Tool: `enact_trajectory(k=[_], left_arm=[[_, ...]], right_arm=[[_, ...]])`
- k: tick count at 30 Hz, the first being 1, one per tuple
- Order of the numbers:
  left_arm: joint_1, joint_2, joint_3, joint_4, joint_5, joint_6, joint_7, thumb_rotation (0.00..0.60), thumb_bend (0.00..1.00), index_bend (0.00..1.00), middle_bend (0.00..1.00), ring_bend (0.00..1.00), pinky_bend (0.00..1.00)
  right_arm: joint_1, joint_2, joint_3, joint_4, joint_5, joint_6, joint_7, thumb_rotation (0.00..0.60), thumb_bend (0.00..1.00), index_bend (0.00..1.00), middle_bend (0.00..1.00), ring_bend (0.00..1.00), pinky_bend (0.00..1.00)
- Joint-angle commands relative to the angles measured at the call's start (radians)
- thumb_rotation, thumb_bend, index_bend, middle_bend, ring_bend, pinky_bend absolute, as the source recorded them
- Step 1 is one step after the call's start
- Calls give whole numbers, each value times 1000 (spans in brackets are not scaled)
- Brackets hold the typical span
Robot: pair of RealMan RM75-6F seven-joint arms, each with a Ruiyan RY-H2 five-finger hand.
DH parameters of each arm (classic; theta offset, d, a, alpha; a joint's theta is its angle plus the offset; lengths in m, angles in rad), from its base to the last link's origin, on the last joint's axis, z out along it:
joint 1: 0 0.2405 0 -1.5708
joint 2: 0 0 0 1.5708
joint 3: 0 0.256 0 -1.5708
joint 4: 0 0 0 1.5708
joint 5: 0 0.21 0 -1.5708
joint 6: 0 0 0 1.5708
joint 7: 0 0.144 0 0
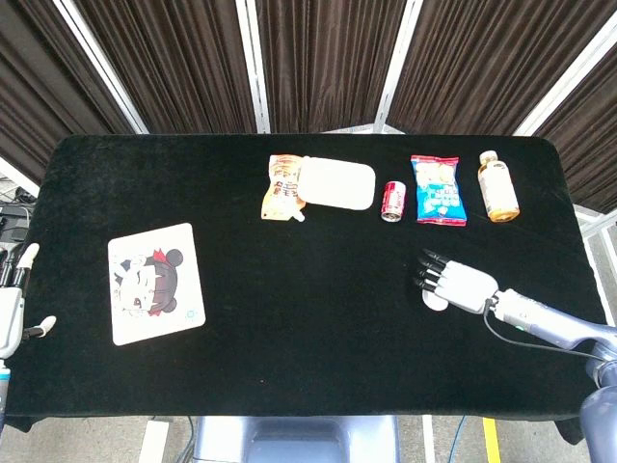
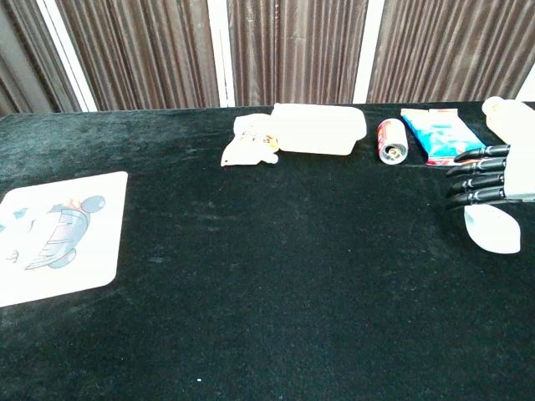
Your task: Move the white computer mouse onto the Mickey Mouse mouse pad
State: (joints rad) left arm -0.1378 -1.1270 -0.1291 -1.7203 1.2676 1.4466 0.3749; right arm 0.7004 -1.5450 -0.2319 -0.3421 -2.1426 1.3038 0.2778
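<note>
white computer mouse seen on black table, near right side; smooth, oval, plain white, largely covered by right hand. right hand's dark fingers spread above mouse, nothing grasped; contact cannot be told. mickey mouse mouse pad well apart, far left. left hand at left edge, fingers apart, empty.

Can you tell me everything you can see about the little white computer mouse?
The white computer mouse is small, smooth and egg-shaped, plain white like plastic, with no cord showing. It lies flat on the black cloth of the table, near the right side, far from the Mickey Mouse mouse pad. The right hand hangs over it, dark fingers spread, covering much of it from above. Whether the hand touches it cannot be told.
</note>
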Motion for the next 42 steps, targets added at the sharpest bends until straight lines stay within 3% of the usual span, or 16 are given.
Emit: enact_trajectory(k=[1,14,18,21,23,25,28,34,42], left_arm=[[-1,-1,1,1,-1,0,2,600,0,0,0,0,0],[-6,-14,5,9,-11,3,23,600,0,0,0,0,0],[-7,-16,6,11,-12,4,26,600,0,0,0,0,0],[-7,-17,5,12,-16,4,26,600,0,0,0,0,0],[-9,-18,5,14,-18,3,27,600,0,0,0,0,0],[-11,-19,5,17,-22,0,29,600,0,0,0,0,0],[-13,-21,5,19,-26,-5,30,600,0,0,0,0,0],[-13,-15,8,10,-22,-4,23,600,0,0,0,0,0],[-9,7,14,-9,-4,-4,-16,600,0,0,0,0,0]], right_arm=[[-3,-25,-19,33,13,15,15,600,0,92,119,0,0],[-25,-99,-54,119,71,-1,77,600,0,93,119,0,16],[-24,-119,-58,132,87,-4,91,600,13,93,122,0,68],[-24,-128,-64,141,93,-7,95,600,115,98,166,30,183],[-25,-134,-68,144,97,6,103,600,225,136,243,104,279],[-28,-140,-71,152,101,27,110,600,350,245,365,221,377],[-31,-148,-79,167,105,41,112,600,460,371,500,351,481],[-20,-143,-83,179,113,147,85,600,541,445,567,420,549],[78,-127,-93,122,90,312,-6,600,541,445,569,421,549]])
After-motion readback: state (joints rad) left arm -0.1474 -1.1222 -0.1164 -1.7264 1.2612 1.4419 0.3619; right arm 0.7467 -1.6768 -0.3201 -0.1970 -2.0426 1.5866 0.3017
